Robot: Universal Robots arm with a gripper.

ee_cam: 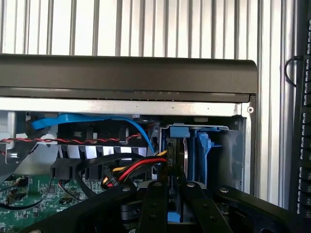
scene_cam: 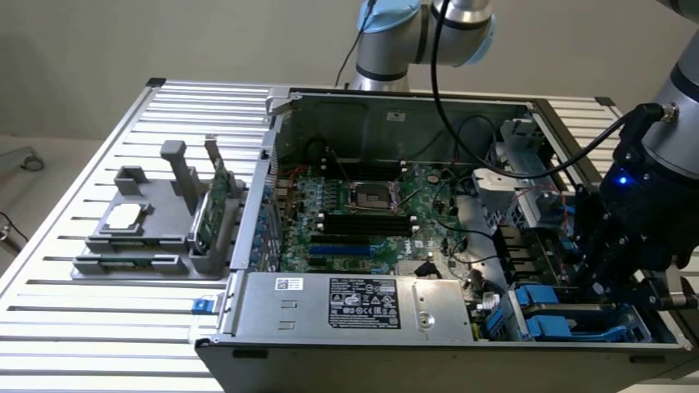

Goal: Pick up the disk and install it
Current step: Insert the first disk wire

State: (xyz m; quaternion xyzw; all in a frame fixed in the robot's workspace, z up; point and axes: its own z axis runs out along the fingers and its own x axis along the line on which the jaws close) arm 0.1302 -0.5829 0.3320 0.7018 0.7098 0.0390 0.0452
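Observation:
In the wrist view the disk [ee_cam: 178, 156] shows edge-on, a thin dark and silver slab with a blue carrier frame [ee_cam: 200, 151] beside it. It stands upright in the drive bay at the corner of the open computer case [ee_cam: 126, 77]. My gripper [ee_cam: 174, 188] is shut on the disk, one black finger [ee_cam: 153, 204] on each side of its edge. In the exterior view the gripper [scene_cam: 610, 282] hangs over the blue drive bays [scene_cam: 552, 301] at the case's front corner, on the exterior view's right. The disk's lower part is hidden inside the bay.
Red, yellow and black cables [ee_cam: 131, 170] and a blue cable [ee_cam: 97, 119] run close beside the bay. The motherboard [scene_cam: 361, 213] and power supply [scene_cam: 349, 303] lie in the case. A grey fixture [scene_cam: 153, 237] with a chip and a green card stands on the slatted table [scene_cam: 98, 319].

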